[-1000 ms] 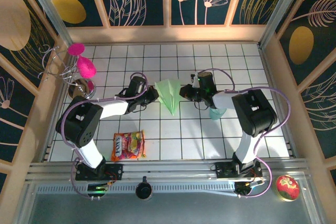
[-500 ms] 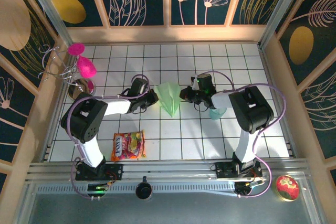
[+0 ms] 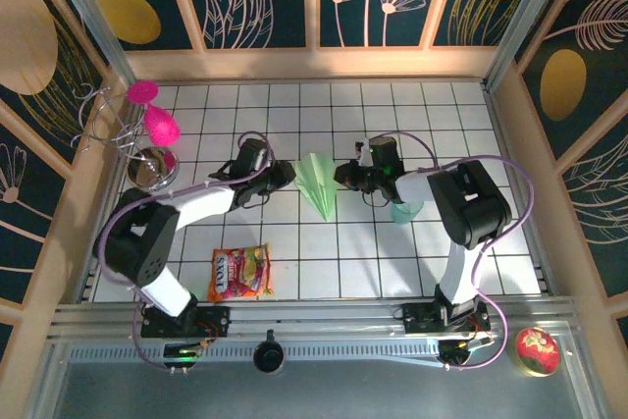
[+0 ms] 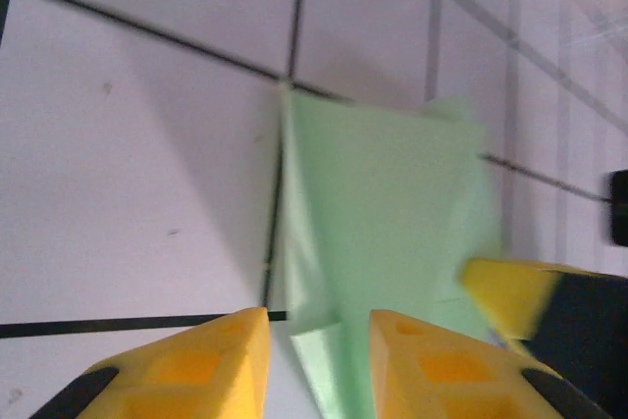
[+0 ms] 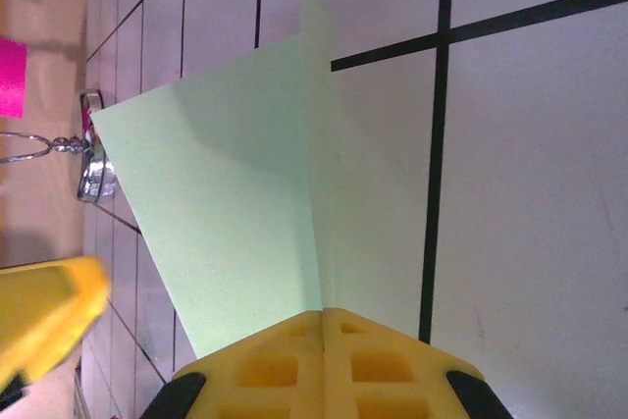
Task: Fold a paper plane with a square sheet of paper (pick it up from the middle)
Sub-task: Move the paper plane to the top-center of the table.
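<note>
Left gripper (image 4: 316,326) has loosened from the paper plane (image 3: 319,183).

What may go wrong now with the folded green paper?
The right gripper is shut on the paper plane; a pull may tear or unfold it. The left gripper stands open at the plane's edge and may drag it. The teal cup sits beside the right arm; a swing may knock it.

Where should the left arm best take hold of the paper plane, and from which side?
Probably the left wing's long edge, about halfway along, coming in low from the left. The paper plane lies nearly flat, point toward the arms, and the right gripper is shut on its right side, so the left edge is free. The left gripper, jaws apart, faces that edge.
</note>
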Tool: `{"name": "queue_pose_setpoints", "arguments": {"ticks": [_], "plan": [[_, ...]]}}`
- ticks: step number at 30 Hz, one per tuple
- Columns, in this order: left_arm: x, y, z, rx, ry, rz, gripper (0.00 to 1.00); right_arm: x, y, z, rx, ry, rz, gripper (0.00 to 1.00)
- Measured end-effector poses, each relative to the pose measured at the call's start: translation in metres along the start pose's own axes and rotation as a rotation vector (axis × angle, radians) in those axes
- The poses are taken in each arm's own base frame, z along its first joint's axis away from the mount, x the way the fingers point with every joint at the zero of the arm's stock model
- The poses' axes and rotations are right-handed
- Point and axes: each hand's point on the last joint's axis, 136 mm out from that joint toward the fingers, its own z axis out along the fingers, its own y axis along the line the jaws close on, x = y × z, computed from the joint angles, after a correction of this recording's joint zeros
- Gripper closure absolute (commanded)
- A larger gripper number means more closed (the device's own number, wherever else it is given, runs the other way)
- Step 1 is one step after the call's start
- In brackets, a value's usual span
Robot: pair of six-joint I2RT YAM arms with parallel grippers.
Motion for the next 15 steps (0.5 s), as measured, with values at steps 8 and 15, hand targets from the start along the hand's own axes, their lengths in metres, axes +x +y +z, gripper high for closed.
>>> {"name": "queue_pose_setpoints", "arguments": {"ticks": [8,15], "plan": [[0.031,-0.025,-0.001,0.079,0.055,-0.004,0.63,-0.002,0.008,0.000,-0.037,-0.005,0.005,0.97],[0.057,-0.006,0.022,0.037,0.140,-0.030,0.61,-0.002,0.010,0.000,-0.044,0.000,0.003,0.97]]}}
